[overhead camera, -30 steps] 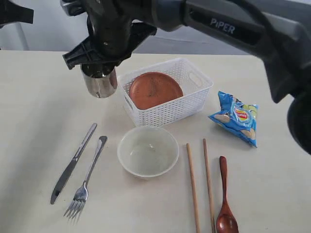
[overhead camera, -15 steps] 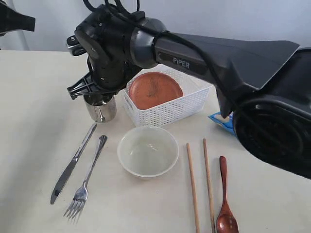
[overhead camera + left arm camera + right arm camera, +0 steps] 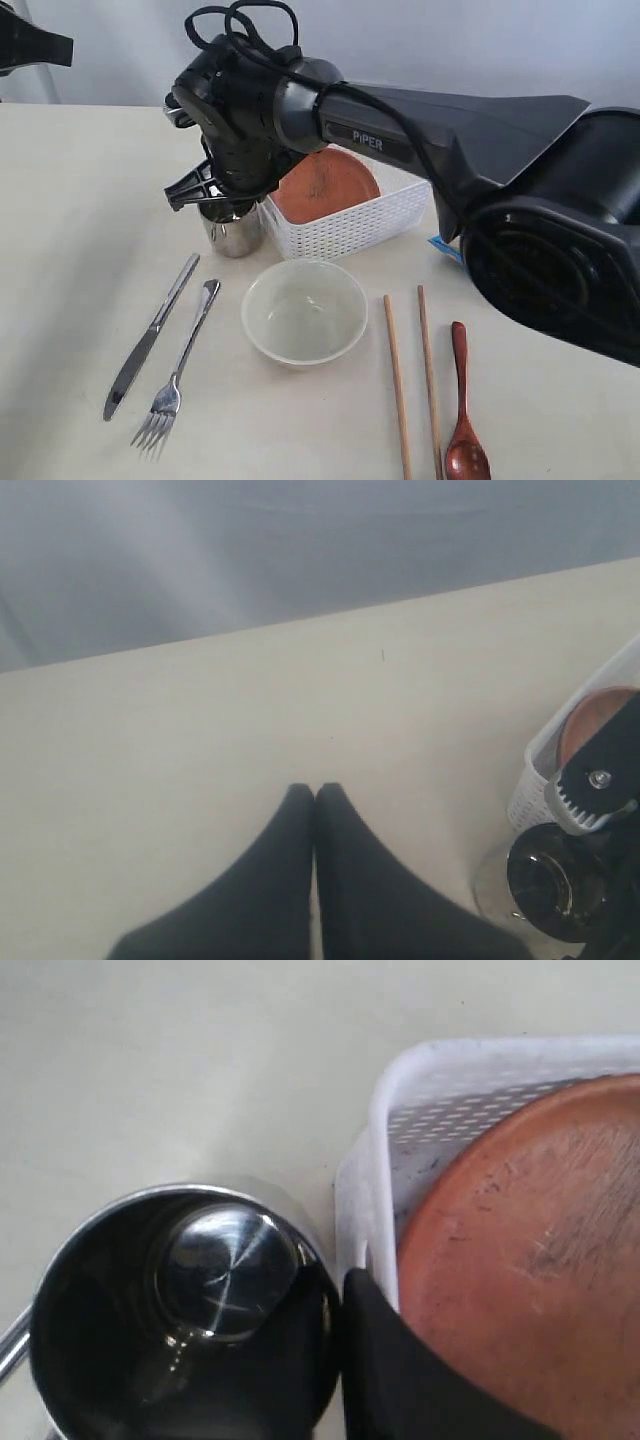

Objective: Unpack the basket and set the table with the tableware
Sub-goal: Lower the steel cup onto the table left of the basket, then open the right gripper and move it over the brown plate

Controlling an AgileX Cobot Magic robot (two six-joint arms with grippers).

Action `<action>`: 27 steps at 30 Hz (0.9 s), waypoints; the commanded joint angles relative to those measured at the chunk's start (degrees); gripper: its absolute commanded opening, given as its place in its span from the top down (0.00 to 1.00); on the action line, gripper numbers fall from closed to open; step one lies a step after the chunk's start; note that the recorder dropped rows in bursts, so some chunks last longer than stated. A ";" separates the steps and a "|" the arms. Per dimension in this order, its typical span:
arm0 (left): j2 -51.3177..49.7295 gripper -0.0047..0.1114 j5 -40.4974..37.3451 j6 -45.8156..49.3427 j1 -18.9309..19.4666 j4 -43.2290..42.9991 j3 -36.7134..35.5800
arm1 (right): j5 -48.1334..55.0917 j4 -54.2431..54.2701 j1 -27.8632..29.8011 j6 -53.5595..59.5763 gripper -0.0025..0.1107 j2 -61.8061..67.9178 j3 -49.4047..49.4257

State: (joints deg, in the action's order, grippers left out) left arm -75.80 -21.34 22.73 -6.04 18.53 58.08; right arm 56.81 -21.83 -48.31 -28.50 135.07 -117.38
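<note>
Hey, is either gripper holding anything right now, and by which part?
The right gripper holds the steel cup by its rim, beside the basket. The left gripper is shut on nothing.

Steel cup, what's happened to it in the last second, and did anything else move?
The right gripper lowered the steel cup and brought it beside the basket, still gripping its rim. The bowl, knife, fork, chopsticks and spoon stayed put; the plate shifted slightly right with the basket.

Table point(image 3: 70, 200): broad, flat top, pale beige, matte; the surface I work over.
Wall point(image 3: 100, 50): plain pale grey-white, rising straight behind the far edge; smooth, with soft lighter streaks in my left wrist view.
Light: soft and even; shadows faint, close under things.
</note>
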 commanded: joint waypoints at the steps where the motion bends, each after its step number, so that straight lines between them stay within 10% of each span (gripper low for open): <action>1: 0.21 0.96 0.04 -0.46 0.18 0.18 -0.32 | -0.80 -0.53 0.37 -0.34 0.84 0.04 -0.39; 8: 0.21 0.96 -0.36 -0.46 0.18 0.18 -0.32 | -0.90 -0.41 0.21 -0.12 0.53 -0.59 -0.45; 19: 0.21 0.96 -1.68 -0.46 0.18 0.18 -0.57 | 6.83 -2.70 -0.30 7.49 0.53 -12.69 -0.53; 27: 0.21 0.96 4.40 -0.14 0.18 0.18 -3.91 | 13.15 -2.34 9.77 12.13 0.57 -16.15 -0.53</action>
State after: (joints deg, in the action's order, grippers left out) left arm -75.80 -19.83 22.73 -6.04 18.53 55.03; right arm 68.73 -27.21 -42.79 -19.43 119.20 -117.76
